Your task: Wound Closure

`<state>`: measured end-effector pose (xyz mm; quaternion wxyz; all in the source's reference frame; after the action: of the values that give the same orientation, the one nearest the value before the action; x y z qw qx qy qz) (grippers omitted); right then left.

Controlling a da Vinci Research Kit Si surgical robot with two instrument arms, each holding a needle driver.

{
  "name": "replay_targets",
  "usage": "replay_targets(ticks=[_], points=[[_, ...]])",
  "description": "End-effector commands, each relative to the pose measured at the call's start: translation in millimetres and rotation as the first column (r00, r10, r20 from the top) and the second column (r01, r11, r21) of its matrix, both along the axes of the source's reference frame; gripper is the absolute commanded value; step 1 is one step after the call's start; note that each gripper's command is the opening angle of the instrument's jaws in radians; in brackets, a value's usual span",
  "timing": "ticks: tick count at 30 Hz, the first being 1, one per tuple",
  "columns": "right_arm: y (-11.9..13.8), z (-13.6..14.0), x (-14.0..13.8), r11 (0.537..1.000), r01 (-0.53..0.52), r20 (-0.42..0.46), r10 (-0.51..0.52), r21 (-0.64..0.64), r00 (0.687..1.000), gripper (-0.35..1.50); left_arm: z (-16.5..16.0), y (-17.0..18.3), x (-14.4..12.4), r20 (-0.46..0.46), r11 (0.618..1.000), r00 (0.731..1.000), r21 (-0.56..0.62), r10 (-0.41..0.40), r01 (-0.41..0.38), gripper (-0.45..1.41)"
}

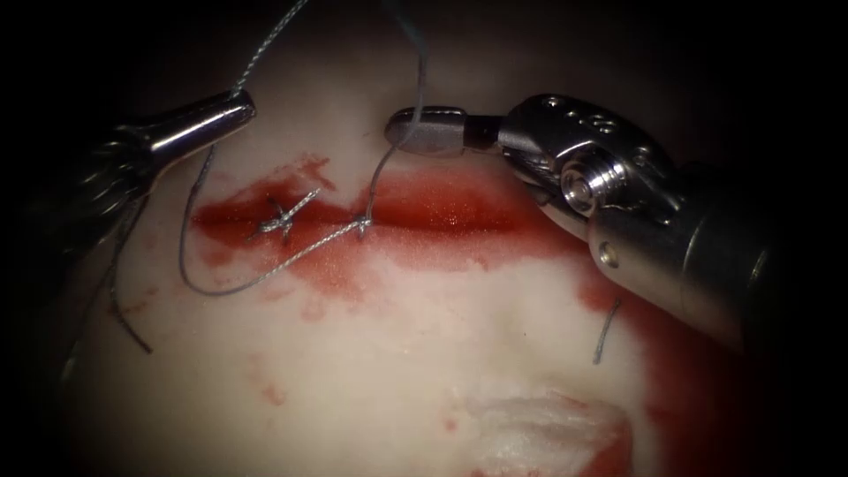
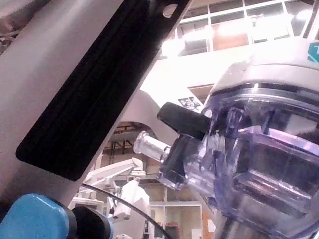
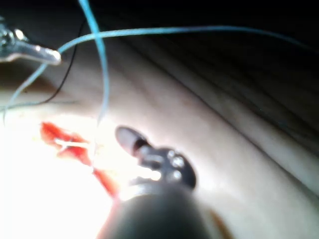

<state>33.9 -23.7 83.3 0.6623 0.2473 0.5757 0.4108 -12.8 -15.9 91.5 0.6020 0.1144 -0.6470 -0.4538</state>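
Observation:
The tissue (image 1: 380, 353) has a red cut (image 1: 442, 212) running left to right. A tied stitch (image 1: 283, 216) with short ends sits at the cut's left end. The thread (image 1: 375, 181) rises from a second stitch point (image 1: 362, 226). It crosses my right tool (image 1: 397, 131), whose jaws are shut above the cut; I cannot tell if the thread is clamped. My left tool (image 1: 243, 108) is up and left of the cut, shut on the thread, which runs upward from it and loops down (image 1: 190, 265) across the tissue. My left tool (image 3: 47, 55) does not hold the blue thread (image 3: 102, 64) near my right tool (image 3: 124, 135).
A short cut piece of thread (image 1: 606, 331) lies on the tissue at the right, under my right tool's wrist. A dark strand (image 1: 124, 314) trails down the tissue's left side. Red fluid (image 1: 336, 265) spreads below the cut and along the right edge.

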Motion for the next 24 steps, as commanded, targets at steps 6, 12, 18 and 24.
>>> replay_targets(ticks=[6, 12, 18, 24], points=[[1.0, 0.0, 0.8, 1.000, -0.002, -0.004, 0.002, 0.000, 1.000, -0.35, -0.5, 1.3, -0.4, 0.005, 1.000, 1.000, -0.004, 0.000, 0.000, -0.45], [1.0, 0.0, 0.8, 1.000, -0.005, -0.006, 0.005, 0.011, 1.000, -0.35, -0.6, 1.3, -0.4, 0.005, 1.000, 1.000, -0.003, 0.001, -0.001, -0.45], [0.9, 0.0, 0.8, 1.000, -0.005, -0.004, 0.005, 0.018, 1.000, -0.35, -0.6, 1.3, -0.4, 0.005, 1.000, 1.000, -0.003, 0.001, -0.001, -0.45], [0.9, 0.0, 0.8, 1.000, -0.006, -0.005, 0.006, 0.023, 1.000, -0.35, -0.6, 1.3, -0.4, 0.012, 1.000, 1.000, 0.006, 0.001, -0.001, -0.45]])
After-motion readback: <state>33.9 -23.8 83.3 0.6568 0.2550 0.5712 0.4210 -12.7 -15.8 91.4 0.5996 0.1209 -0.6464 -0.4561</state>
